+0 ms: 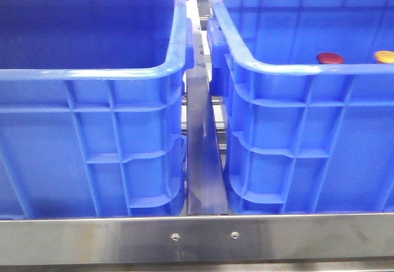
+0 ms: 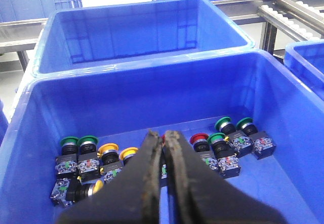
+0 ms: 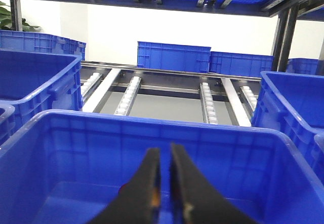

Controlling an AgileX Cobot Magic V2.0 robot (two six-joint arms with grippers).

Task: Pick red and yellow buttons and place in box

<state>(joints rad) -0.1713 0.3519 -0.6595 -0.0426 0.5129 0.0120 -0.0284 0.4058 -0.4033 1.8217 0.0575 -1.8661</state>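
The box (image 1: 289, 69) is the right-hand blue crate with faintly panelled inner walls. On its floor lie a dark red button (image 1: 330, 58) and a yellow-orange button (image 1: 385, 56), apart from each other. Neither gripper shows in the front view. My right gripper (image 3: 164, 153) hangs above the box (image 3: 152, 120), shut to a thin slit, with a sliver of the red button (image 3: 123, 187) beside one finger. My left gripper (image 2: 163, 135) is shut over a source crate (image 2: 152, 64) that holds several green, yellow (image 2: 108, 148) and red (image 2: 199, 138) push buttons; another red cap is partly hidden behind the fingertips.
The left crate (image 1: 92, 72) has smooth inner walls. A steel bar (image 1: 203, 161) runs between the two crates and a steel rail (image 1: 197, 238) crosses the front. Roller conveyor tracks (image 3: 126, 95) and more blue crates (image 3: 174, 57) stand beyond the box.
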